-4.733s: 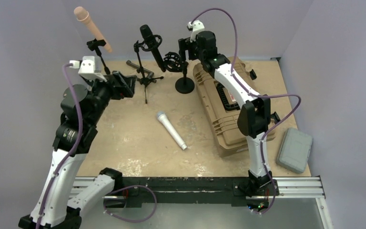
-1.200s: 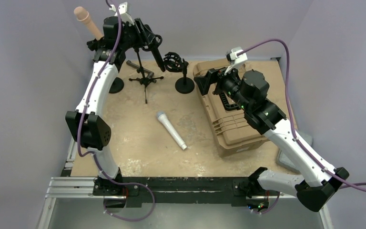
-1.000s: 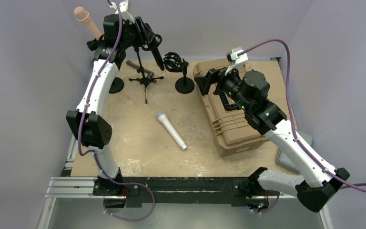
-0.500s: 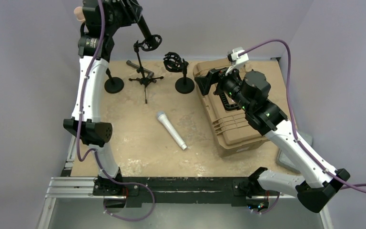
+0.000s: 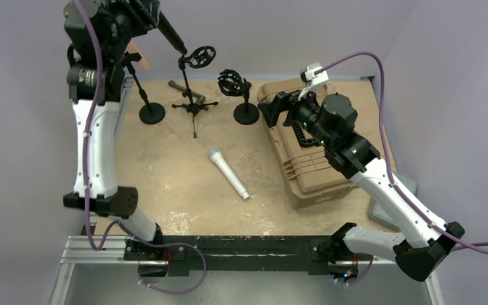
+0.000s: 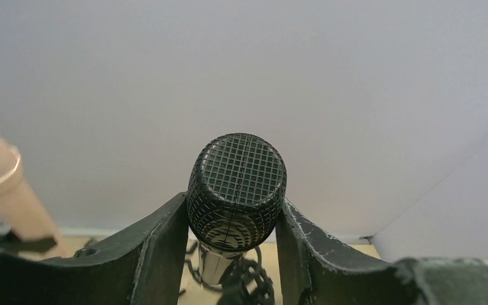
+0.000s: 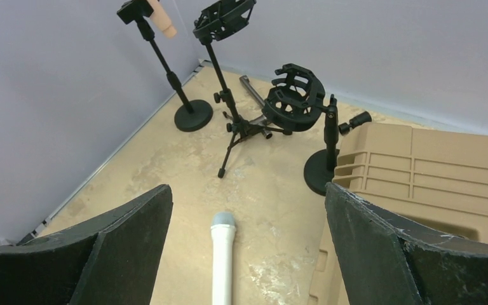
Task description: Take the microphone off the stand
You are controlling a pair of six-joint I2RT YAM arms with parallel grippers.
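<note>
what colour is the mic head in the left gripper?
Black microphone, square-grid mesh head; clearest in the left wrist view.

Left arm extended steeply upward, with the left gripper (image 6: 234, 222) above and to the left of the tripod stand (image 5: 192, 105), jaws clamped on the black microphone (image 6: 236, 184). Right arm bent at the elbow, with the right gripper (image 7: 248, 197) to the right of the stand, jaws spread wide, holding nothing.
</note>
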